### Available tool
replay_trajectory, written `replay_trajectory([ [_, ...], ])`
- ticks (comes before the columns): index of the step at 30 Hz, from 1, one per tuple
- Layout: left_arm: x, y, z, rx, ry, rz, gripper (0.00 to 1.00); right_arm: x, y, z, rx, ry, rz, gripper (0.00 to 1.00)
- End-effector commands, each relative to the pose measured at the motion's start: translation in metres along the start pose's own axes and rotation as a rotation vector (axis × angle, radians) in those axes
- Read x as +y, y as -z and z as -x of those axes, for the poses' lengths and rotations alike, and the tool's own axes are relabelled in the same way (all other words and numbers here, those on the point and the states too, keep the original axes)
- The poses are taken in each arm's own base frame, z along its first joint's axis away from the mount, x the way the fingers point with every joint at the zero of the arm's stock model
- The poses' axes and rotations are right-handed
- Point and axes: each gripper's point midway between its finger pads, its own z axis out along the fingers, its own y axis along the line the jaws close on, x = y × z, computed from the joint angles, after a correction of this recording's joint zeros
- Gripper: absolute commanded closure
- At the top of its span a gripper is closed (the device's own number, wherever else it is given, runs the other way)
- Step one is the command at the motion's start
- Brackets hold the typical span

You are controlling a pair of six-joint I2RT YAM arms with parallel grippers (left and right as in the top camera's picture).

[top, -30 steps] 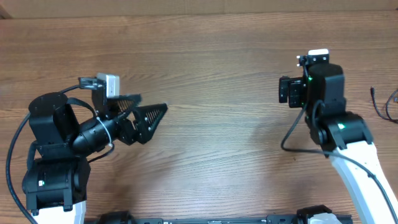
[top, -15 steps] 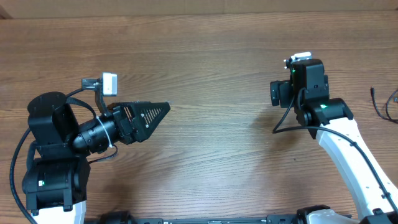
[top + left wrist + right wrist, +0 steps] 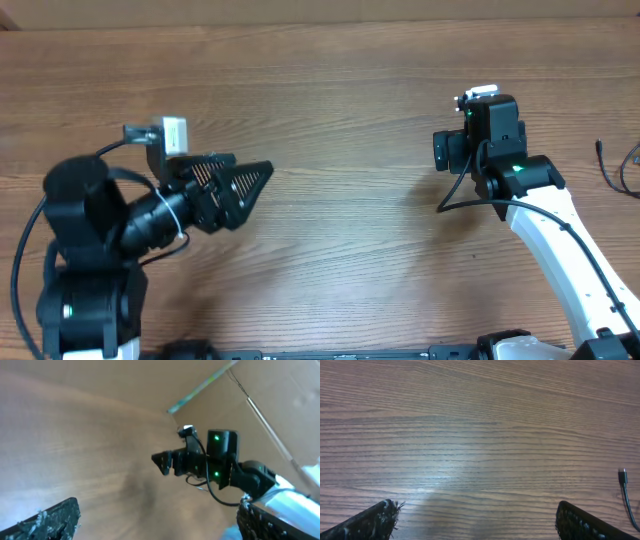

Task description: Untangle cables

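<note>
The cables [image 3: 609, 166] lie at the far right edge of the table [image 3: 350, 90]. They are thin black cords on bare wood, and they curve out of the overhead view, so I cannot tell how they are looped. The table is brown, with a fine straight grain running left to right and a soft sheen.

My left claw [image 3: 243, 186] is on the left side, pointing right toward the middle, well apart from the cables. Its jaws stand apart and hold nothing. The fingers [image 3: 250, 178] are black wedges with a cross-hatched face, tapering to a point. The left wrist view looks between them at the right arm [image 3: 215, 460], black at the wrist with green lights, in front of a cardboard wall [image 3: 290, 400].

My right claw [image 3: 477, 510] points down at the table right of centre, jaws wide and empty. Its black fingertips [image 3: 370, 522] have rough, linty edges. In that view a small plug [image 3: 622, 476] with its thin cord lies on the wood at the right edge, apart from the claw.
</note>
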Motion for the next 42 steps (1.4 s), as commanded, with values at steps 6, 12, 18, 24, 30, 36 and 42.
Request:
replay_trajectory([
  [6,-0.055,0.061,0.000,-0.237,-0.455,0.076,0.00,-0.001,0.001,0.004,-0.009,-0.009,-0.009,0.00],
  [12,-0.033,0.110,0.011,-0.433,-0.530,0.379,0.00,-0.001,0.001,0.004,-0.009,-0.008,-0.009,0.00],
  [18,-0.007,0.161,0.009,-0.634,-0.527,0.642,0.00,-0.001,0.001,0.004,-0.009,-0.008,-0.009,0.00],
  [24,-0.006,0.166,0.009,-0.740,-0.755,0.701,0.00,-0.001,0.001,0.004,-0.010,-0.008,-0.009,0.00],
  [30,-0.001,0.146,0.011,-0.823,-0.930,0.640,0.01,-0.001,0.001,0.004,-0.009,-0.008,-0.009,0.00],
  [36,0.018,0.121,0.008,-0.868,-0.988,0.568,0.00,-0.001,0.001,0.004,-0.009,-0.009,-0.009,0.00],
  [42,0.029,0.107,-0.001,-0.970,-1.078,0.495,0.00,-0.001,0.001,0.004,-0.009,-0.009,-0.009,0.00],
])
